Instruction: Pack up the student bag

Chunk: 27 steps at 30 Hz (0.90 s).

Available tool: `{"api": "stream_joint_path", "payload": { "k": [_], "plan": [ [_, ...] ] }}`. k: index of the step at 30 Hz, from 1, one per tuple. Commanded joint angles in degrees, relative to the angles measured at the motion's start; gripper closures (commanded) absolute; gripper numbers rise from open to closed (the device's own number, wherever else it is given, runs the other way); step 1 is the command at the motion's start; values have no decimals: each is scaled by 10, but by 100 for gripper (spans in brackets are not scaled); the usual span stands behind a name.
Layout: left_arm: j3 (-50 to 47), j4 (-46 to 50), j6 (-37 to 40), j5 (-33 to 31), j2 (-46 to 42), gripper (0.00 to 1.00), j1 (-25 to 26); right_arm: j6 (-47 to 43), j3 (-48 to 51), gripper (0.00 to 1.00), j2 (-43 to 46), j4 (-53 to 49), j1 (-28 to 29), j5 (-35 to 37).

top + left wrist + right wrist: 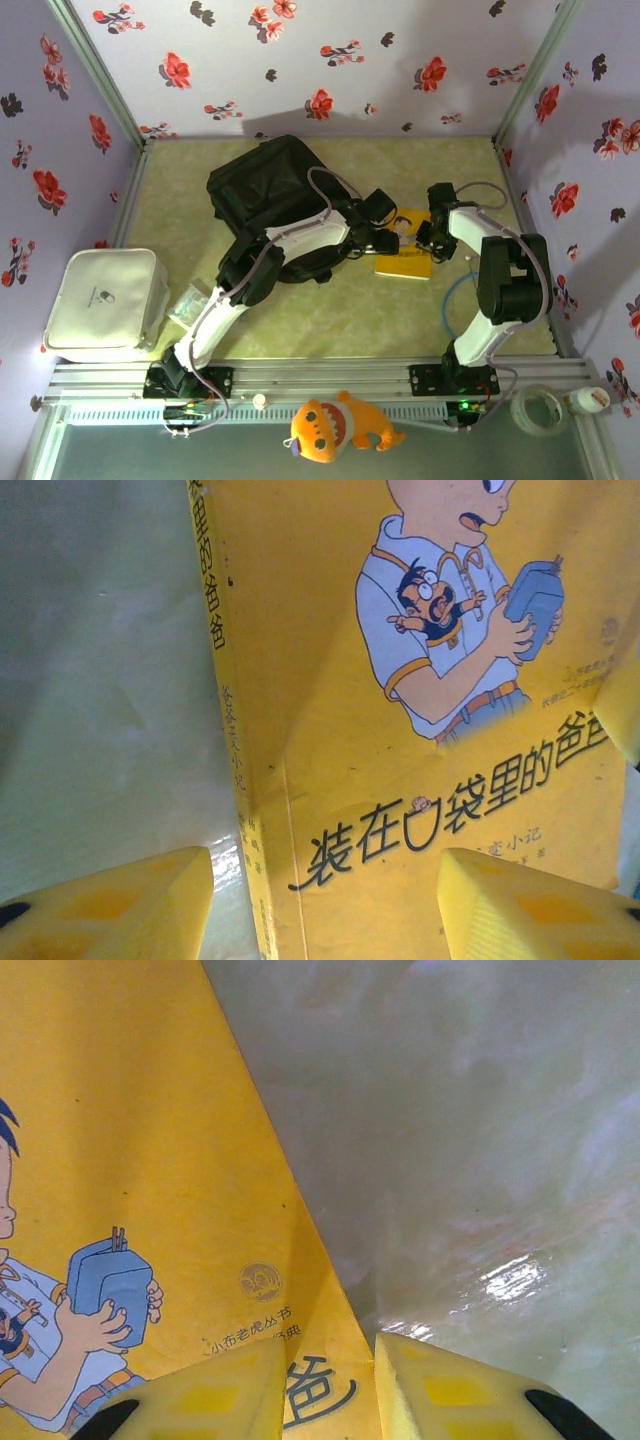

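left hand (325,880) spread above yellow book (400,680)

white hard case (107,303) at left, orange plush toy (340,425) (toothy grin) by near edge, tape roll (518,412)

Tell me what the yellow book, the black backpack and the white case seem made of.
Yellow book: paper, softcover by the look; printed cartoon cover, faint sheen, crease beside the spine. Student bag: soft matte black fabric; it slumps and folds. White case: smooth, stiff-looking shell, perhaps plastic or moulded fabric; clean rounded-rectangle shape, too small to settle.
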State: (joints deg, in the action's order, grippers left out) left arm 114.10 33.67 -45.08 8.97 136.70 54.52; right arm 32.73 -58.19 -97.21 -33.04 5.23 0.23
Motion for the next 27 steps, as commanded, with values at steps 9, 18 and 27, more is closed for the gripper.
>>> {"api": "stream_joint_path", "payload": {
  "k": [9,18,27],
  "plan": [
    [26,23,2,11,23,43,4,23,29,74,-21,24,-1,-42],
    [46,30,-4,35,43,45,4,44,51,76,-16,49,-2,-78],
    [27,-46,-38,119,-21,51,0,63,73,78,-5,68,-1,-86]
  ]
}}
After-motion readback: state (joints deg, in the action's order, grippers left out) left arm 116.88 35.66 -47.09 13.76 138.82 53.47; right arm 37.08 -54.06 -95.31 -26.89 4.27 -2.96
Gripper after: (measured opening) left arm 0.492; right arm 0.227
